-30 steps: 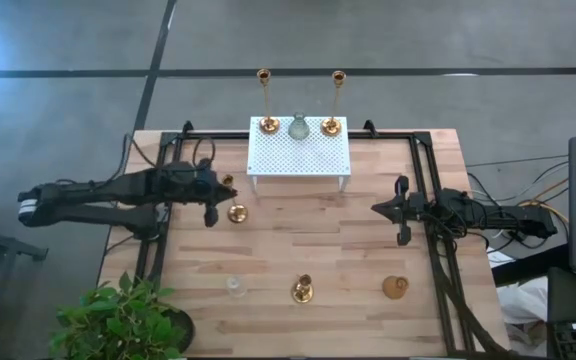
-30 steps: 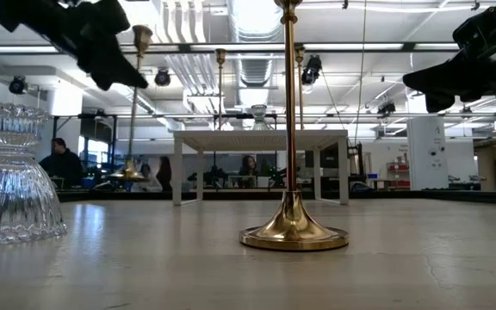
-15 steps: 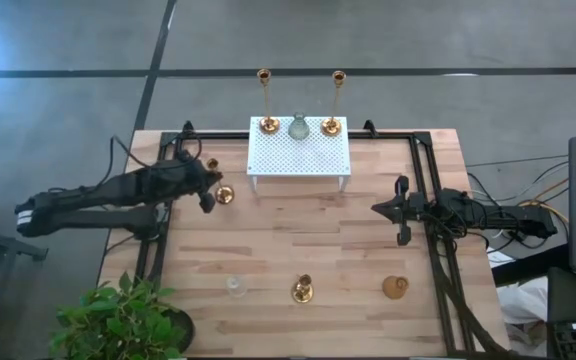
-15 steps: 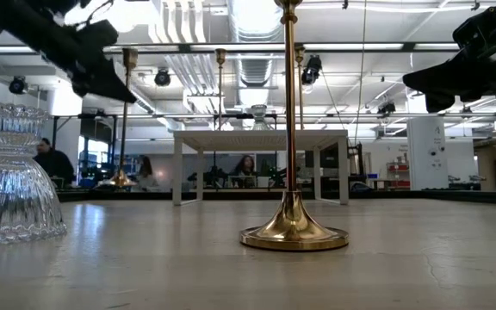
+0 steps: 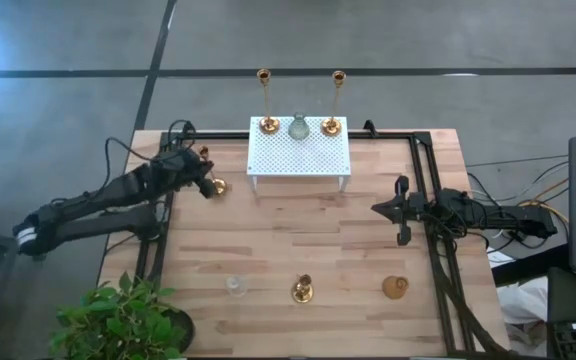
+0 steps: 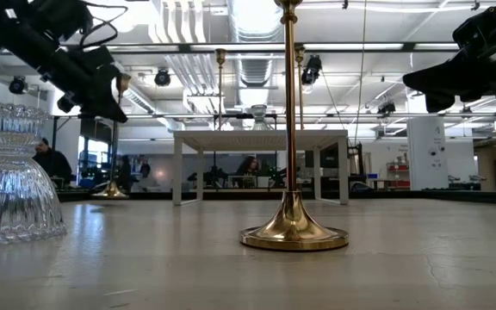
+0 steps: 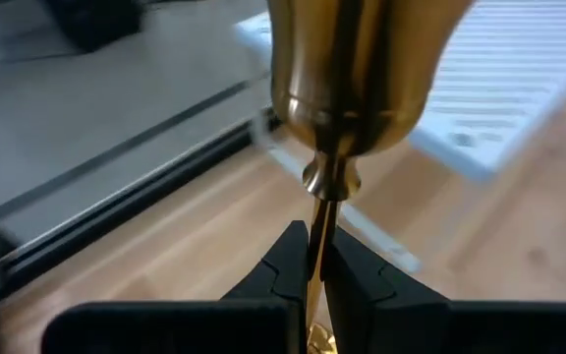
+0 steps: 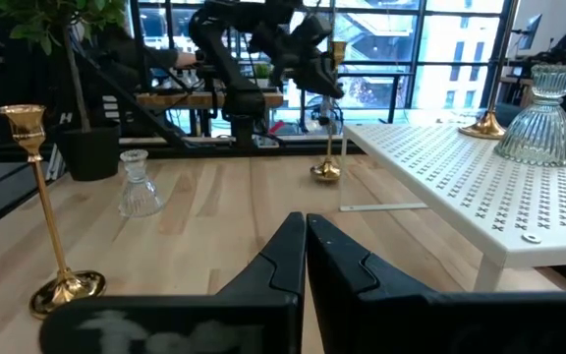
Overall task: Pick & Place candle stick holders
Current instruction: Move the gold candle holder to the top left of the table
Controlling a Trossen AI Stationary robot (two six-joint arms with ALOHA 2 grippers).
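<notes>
My left gripper point(image 5: 206, 182) is shut on a tall brass candle stick holder point(image 6: 114, 138) left of the white perforated rack point(image 5: 300, 152). The holder's round base point(image 5: 218, 186) is low over the table; I cannot tell if it touches. Two tall brass holders point(image 5: 268, 122) point(image 5: 332, 125) and a clear glass one point(image 5: 299, 127) stand on the rack. On the near table stand a glass holder point(image 5: 235, 287), a brass holder point(image 5: 302, 291) and a squat brass one point(image 5: 396, 287). My right gripper point(image 5: 401, 212) is shut and empty, right of centre. My left gripper pinches the holder's thin stem point(image 7: 320, 211) between its two fingers, just below the candle cup point(image 7: 357, 69). The fingers come from the table's left, slanting down, and lie across the stem. The holder stands upright, most of its stem and its base point(image 6: 110, 192) below the fingers.
A black metal frame point(image 5: 423, 160) runs along the table's left, far and right sides. A potted plant point(image 5: 118, 320) stands at the near left corner. Bare wood lies between the rack and the near row of holders. People show in the room beyond.
My left gripper has carried the brass holder toward the table's far edge and a little left, and down. The holder has stayed upright. Its base now sits lower, beside the rack's left front leg.
</notes>
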